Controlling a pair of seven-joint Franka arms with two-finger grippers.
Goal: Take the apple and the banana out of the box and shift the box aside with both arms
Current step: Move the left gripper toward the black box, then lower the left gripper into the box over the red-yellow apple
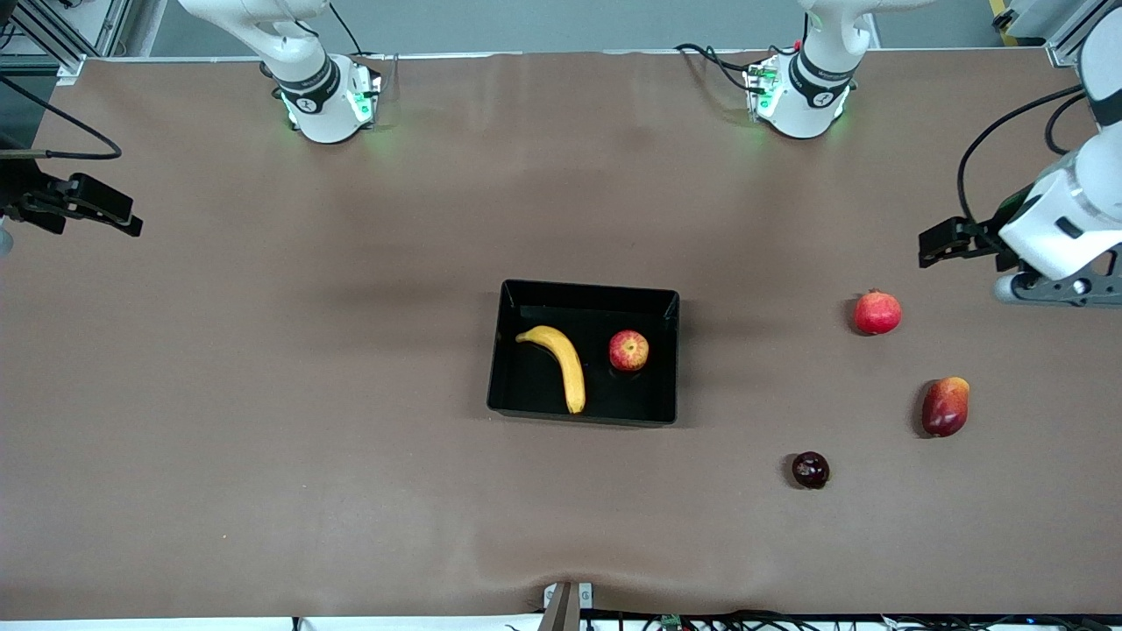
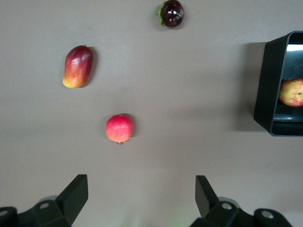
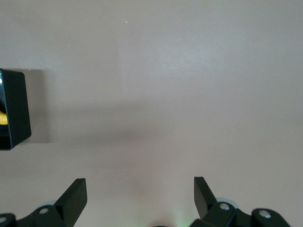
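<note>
Brown matting covers the whole table (image 1: 263,438), and as far as I can judge nothing of the job is done yet. The right arm waits and the left arm moves at the table's ends, up in the air. The left gripper (image 2: 142,198) hangs over the bare mat at its own end, fingers (image 2: 75,194) spread wide and holding nothing; the right gripper (image 3: 140,198) does the same at its end, fingers (image 3: 73,196) released and empty.

Well apart from either pair of fingers, the box (image 1: 504,350) sits at the middle of the table, untouched. Inside it the banana (image 1: 561,355) lies toward the right arm's side, and the apple (image 1: 628,350) rests beside it toward the left arm's side, the two not touching.

Out on the mat, near the left fingers, lie a mango (image 1: 945,407), a pomegranate (image 1: 877,312) and a small dark fruit (image 1: 810,470); none belong to the job.

So everything is left: apple out, banana out, then both arms to shift the box aside.
</note>
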